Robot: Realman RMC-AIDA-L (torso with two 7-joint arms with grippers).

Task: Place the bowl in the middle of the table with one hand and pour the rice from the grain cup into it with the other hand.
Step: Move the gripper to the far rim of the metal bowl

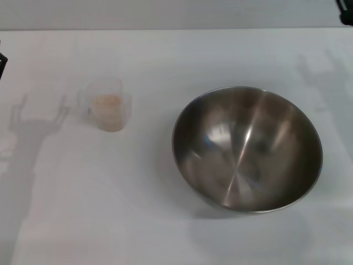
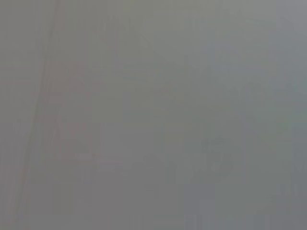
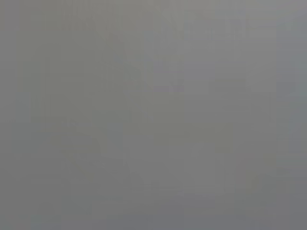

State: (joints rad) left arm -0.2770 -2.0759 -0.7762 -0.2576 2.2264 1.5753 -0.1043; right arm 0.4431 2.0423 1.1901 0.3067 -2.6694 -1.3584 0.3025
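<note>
The large steel bowl stands empty on the white table, right of centre in the head view. The small clear grain cup stands upright to its left, with pale rice inside. Cup and bowl are well apart. Only a black sliver of the left hand shows at the left edge, and a black sliver of the right hand at the top right corner. Both are far from the objects. Both wrist views show only plain grey.
Shadows of the arms fall on the table at the left and at the far right. The table's far edge meets a grey wall.
</note>
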